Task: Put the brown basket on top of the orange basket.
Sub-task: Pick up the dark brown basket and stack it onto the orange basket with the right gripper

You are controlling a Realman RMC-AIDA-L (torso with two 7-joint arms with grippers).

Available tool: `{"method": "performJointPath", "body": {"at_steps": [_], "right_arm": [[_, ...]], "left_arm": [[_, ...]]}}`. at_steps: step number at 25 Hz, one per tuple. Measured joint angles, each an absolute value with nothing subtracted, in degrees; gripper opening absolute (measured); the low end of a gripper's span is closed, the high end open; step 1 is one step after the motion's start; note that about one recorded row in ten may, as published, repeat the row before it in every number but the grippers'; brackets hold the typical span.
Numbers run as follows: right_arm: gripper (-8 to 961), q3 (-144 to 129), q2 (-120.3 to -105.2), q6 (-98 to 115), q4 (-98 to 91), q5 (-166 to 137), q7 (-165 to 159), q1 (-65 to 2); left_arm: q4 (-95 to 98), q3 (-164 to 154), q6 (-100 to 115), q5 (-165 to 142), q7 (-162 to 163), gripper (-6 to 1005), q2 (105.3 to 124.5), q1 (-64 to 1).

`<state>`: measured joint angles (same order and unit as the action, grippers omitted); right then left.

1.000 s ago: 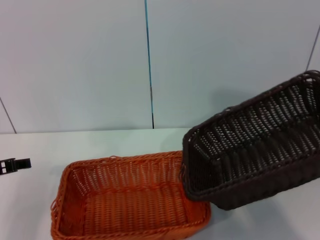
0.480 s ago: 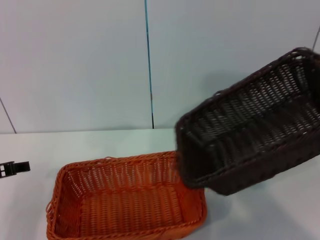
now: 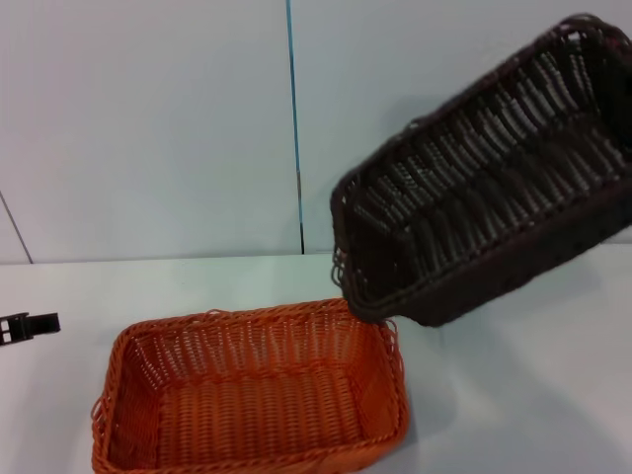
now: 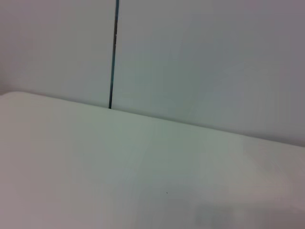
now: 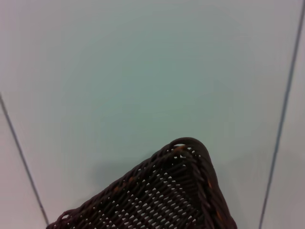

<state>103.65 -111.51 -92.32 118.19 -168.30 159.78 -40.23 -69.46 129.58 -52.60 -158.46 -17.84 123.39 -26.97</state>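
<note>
The brown basket (image 3: 484, 188) hangs in the air at the right, tilted, with its lower left corner just above the far right corner of the orange basket (image 3: 247, 395). The orange basket sits flat on the white table (image 3: 523, 415), empty. The brown basket is held from its right end, where my right gripper is beyond the edge of the head view. The right wrist view shows one corner of the brown basket (image 5: 171, 195) close up, but not my fingers. My left gripper (image 3: 28, 326) is parked at the far left edge, low over the table.
A pale wall with a dark vertical seam (image 3: 294, 128) stands behind the table. The left wrist view shows only bare table (image 4: 119, 171) and wall.
The brown basket has risen and moved a little left, tilting more steeply, so its lower corner is now off the table. The orange basket has shifted slightly left. The left arm has not moved.
</note>
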Motion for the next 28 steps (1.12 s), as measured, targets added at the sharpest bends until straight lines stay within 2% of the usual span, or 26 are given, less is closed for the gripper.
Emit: {"method": "performJointPath", "body": {"at_steps": [7, 13, 19, 28], "right_arm": [[183, 101.2, -113.28, -91.2, 117.7, -168.3, 159.6, -41.0], [183, 98.1, -116.08, -88.7, 117.3, -168.3, 159.2, -41.4], [183, 95.1, -118.79, -84.9, 116.7, -168.5, 158.3, -40.8], [188, 85.2, -118.94, -74.4, 114.5, -168.5, 150.9, -36.3]], "left_arm": [[-69.5, 129.7, -52.4, -158.5, -18.2, 921, 122.99, -27.0], [-69.5, 129.4, -52.4, -158.6, -18.9, 921, 122.19, -26.9], [-68.8, 127.4, -52.8, -157.8, -19.0, 921, 119.51, -25.8], [-67.3, 122.3, -52.8, -153.3, -18.9, 921, 113.96, -23.7]]}}
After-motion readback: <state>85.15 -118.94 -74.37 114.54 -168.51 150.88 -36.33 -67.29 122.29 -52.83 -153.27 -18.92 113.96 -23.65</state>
